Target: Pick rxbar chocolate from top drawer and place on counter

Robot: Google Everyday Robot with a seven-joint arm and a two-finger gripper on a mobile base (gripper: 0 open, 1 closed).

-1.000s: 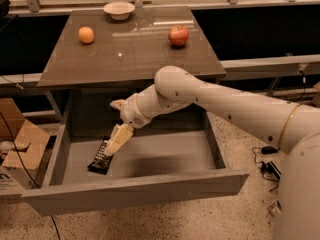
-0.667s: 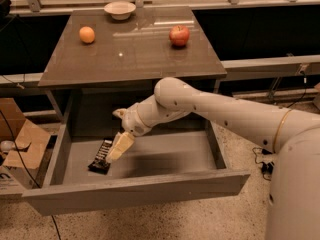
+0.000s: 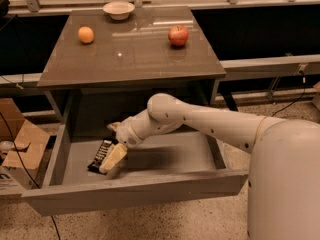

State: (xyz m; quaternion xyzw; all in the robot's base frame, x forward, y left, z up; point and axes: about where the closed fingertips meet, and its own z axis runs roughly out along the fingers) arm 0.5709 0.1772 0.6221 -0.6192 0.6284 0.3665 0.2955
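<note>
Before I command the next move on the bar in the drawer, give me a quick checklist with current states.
1. Top drawer pulled open: ok.
2. Rxbar chocolate lying on the drawer floor, left side: ok.
3. Gripper down inside the drawer, at the bar's right edge: ok.
4. Bar secured for lifting: not yet.
5. Bare patch on the counter between orange and apple: ok.

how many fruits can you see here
2: an orange back left on the counter, an apple back right. None shows in the drawer, where the gripper is down at the snack bar.
</note>
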